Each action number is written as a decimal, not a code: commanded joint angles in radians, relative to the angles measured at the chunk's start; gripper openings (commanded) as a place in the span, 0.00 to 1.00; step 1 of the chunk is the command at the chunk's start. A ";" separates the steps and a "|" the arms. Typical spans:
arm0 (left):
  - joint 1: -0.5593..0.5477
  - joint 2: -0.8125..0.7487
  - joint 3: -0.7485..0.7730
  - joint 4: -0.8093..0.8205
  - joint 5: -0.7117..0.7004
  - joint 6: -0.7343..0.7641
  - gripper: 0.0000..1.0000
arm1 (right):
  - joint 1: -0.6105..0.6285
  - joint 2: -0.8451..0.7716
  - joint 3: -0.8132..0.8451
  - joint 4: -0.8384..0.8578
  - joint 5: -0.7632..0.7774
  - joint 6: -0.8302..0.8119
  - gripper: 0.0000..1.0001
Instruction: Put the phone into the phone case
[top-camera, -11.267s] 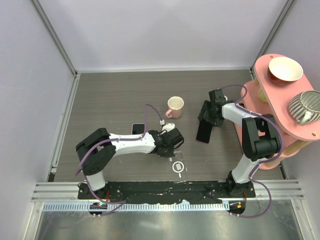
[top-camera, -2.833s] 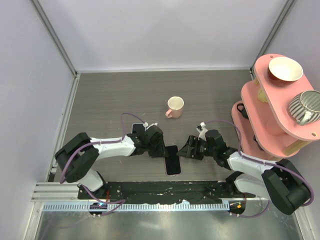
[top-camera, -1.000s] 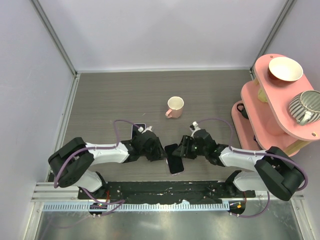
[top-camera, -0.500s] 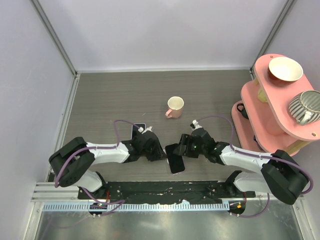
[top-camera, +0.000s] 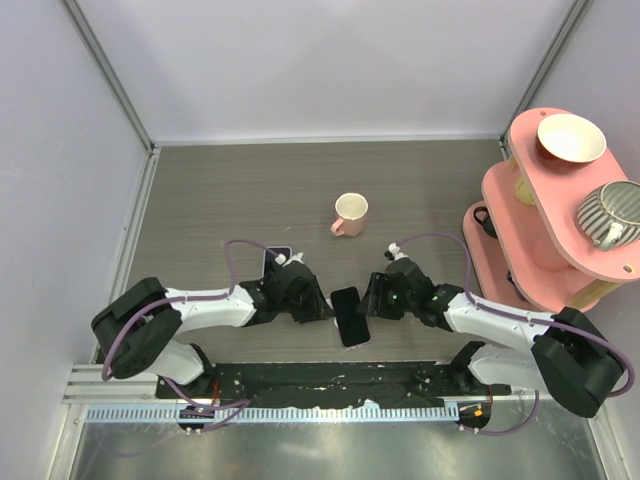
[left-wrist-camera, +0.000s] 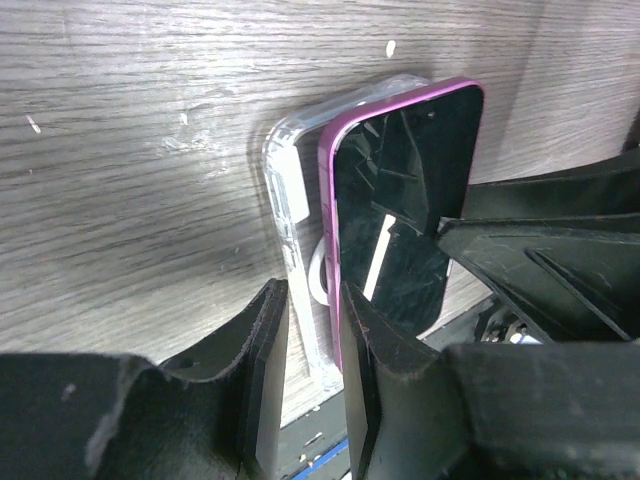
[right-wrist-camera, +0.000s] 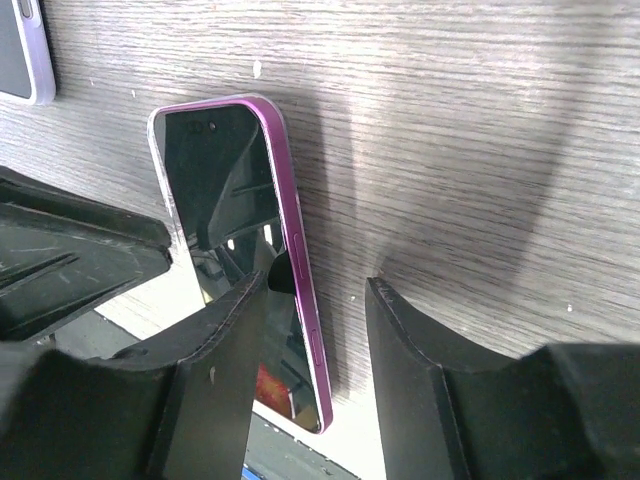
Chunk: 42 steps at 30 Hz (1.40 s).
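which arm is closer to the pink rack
Right. The right arm stretches along the table just in front of the rack; the left arm lies on the far side of the phone, well left.

Wooden table (top-camera: 220, 200): case (left-wrist-camera: 285, 180), mug (top-camera: 350, 213), rack (top-camera: 510, 215)

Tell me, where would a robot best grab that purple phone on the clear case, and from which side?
Probably by its two long edges, coming straight down from above. The phone lies flat, screen up, on the clear case, so only its thin sides offer purchase. The edge with the buttons looks bare; the case wall juts out beside the other.
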<state>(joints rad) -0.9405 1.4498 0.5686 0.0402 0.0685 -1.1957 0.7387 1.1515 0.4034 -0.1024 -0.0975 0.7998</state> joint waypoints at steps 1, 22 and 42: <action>-0.003 -0.065 0.020 -0.003 -0.009 0.015 0.31 | 0.002 -0.027 0.005 0.018 -0.011 -0.002 0.49; -0.004 0.018 0.024 0.073 0.019 0.030 0.32 | 0.002 -0.032 0.100 -0.166 0.222 -0.093 0.33; -0.004 0.041 0.010 0.095 0.025 0.024 0.33 | 0.116 0.131 0.141 -0.106 0.209 -0.036 0.32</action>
<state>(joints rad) -0.9405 1.4776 0.5716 0.0780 0.0803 -1.1740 0.8436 1.2766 0.5293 -0.2146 0.0811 0.7403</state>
